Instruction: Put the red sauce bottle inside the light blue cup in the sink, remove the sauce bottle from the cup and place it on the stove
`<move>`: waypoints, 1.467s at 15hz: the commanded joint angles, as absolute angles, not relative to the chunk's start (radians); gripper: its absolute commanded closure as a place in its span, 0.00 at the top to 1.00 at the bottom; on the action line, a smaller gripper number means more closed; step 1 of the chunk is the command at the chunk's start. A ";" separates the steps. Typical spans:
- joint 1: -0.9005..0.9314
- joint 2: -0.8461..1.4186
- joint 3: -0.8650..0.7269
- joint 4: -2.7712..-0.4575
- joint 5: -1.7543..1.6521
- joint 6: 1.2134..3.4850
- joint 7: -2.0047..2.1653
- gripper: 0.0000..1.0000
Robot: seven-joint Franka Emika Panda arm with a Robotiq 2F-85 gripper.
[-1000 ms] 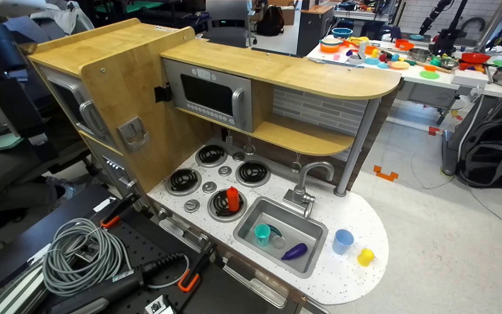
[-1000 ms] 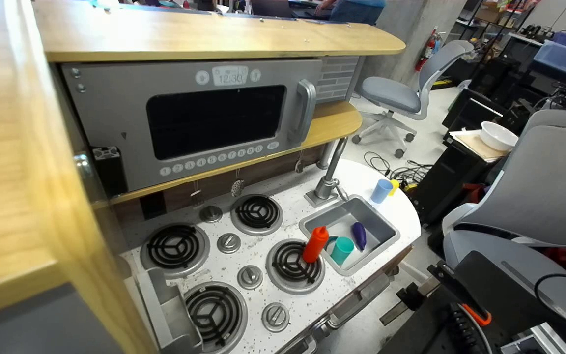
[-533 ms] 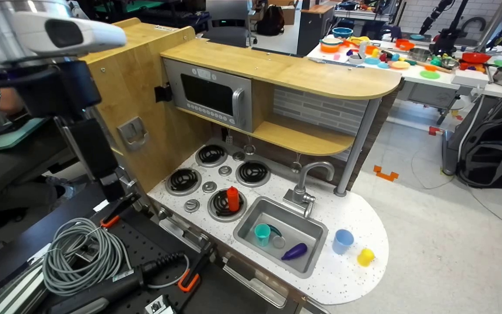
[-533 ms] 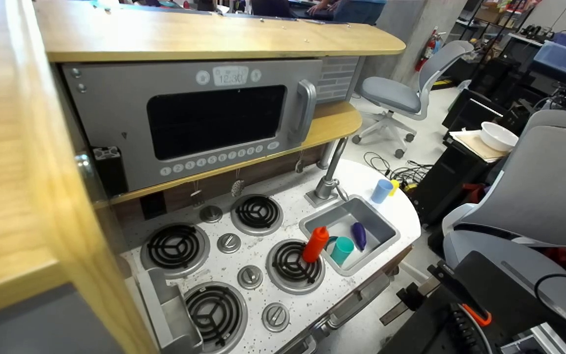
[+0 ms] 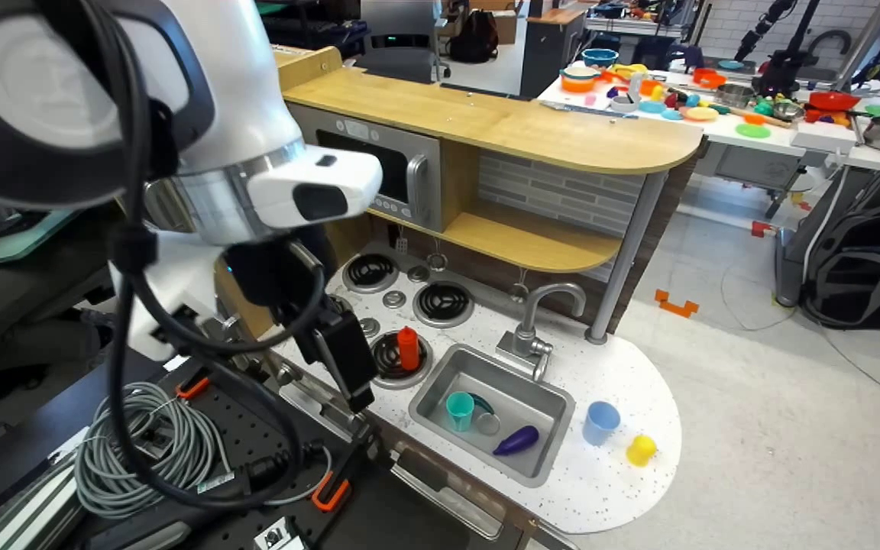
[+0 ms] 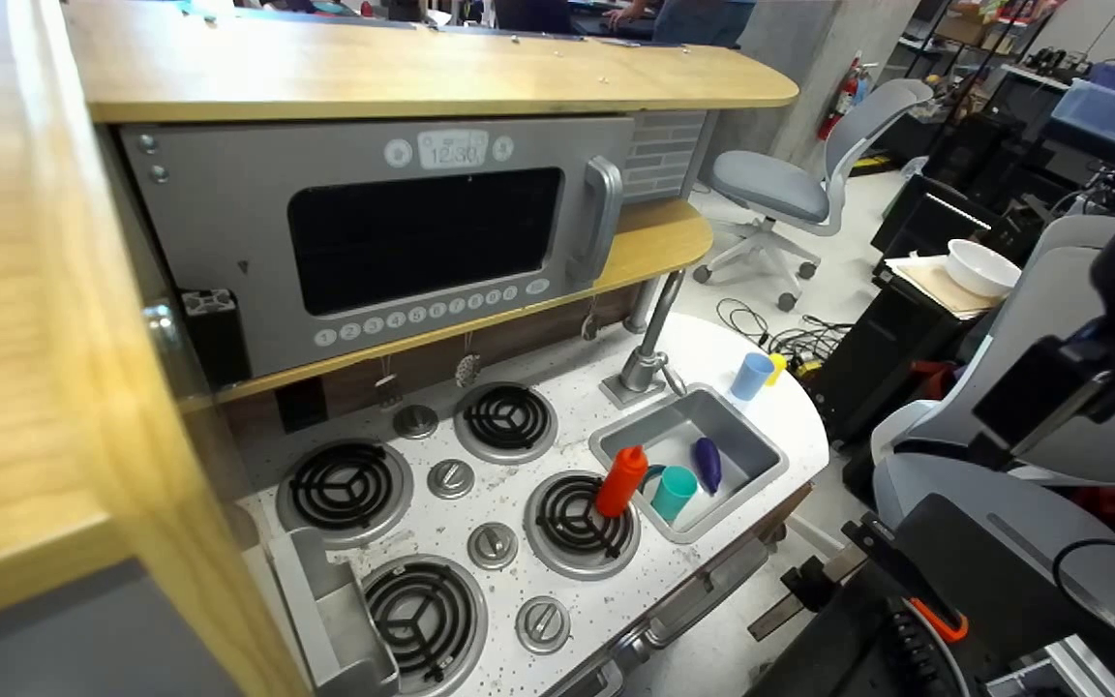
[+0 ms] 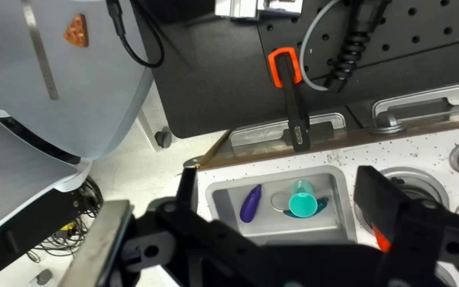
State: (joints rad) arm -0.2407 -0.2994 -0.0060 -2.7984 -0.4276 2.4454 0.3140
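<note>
1. White speckled toy-kitchen countertop [image 5: 627,367], wooden shelf [image 5: 539,241] above it, black workbench [image 5: 398,504] in front.
2. Red sauce bottle [image 5: 409,349]: upright on the stove [image 6: 506,418], on the front burner [image 6: 567,526] at the sink side. Both exterior views agree.
3. Light blue cup [image 5: 460,413] (reads more blue-green; don't mix it up with the plainer blue cup [image 5: 601,423] out on the countertop): in the sink [image 5: 518,401], near a purple eggplant [image 7: 250,203]. Mouth shows in the wrist view, no bottle inside.
4. Claw [image 7: 277,173]: fingers [image 7: 375,195] spread wide, holding nothing, well apart from the bottle. Wrist view has the cup framed in the gap; bottle mostly hidden behind one finger.
5. Progress, my call: bottle on stove equals the wanted end state, but it would look the same pre-start. Pictures don't settle which. Leaning toward cup step not done, since the claw is empty and faces the sink.
6. If so, left to do: grasp bottle, lower into cup, pull out, set on stove. If not, probably just backing off.
</note>
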 commanded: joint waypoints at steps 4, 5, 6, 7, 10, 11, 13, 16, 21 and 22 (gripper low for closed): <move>-0.228 0.104 -0.086 -2.684 -0.410 2.801 0.235 1.00; -0.215 0.150 -0.095 -2.660 -0.391 2.826 0.216 1.00; -0.201 0.194 -0.102 -2.629 -0.380 2.838 0.208 1.00; -0.187 0.235 -0.108 -2.597 -0.367 2.846 0.198 1.00; -0.141 0.328 -0.119 -2.508 -0.315 2.844 0.168 1.00; -0.127 0.355 -0.118 -2.478 -0.296 2.840 0.160 1.00; -0.116 0.399 -0.099 -2.425 -0.235 2.829 0.129 1.00; -0.116 0.455 -0.064 -2.361 -0.149 2.823 0.068 1.00; -0.090 0.544 -0.054 -2.272 -0.128 2.829 0.031 1.00; -0.080 0.558 -0.057 -2.258 -0.135 2.833 0.031 1.00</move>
State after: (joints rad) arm -0.1031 0.5011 -0.0557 -2.3187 -0.1651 2.8260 0.0679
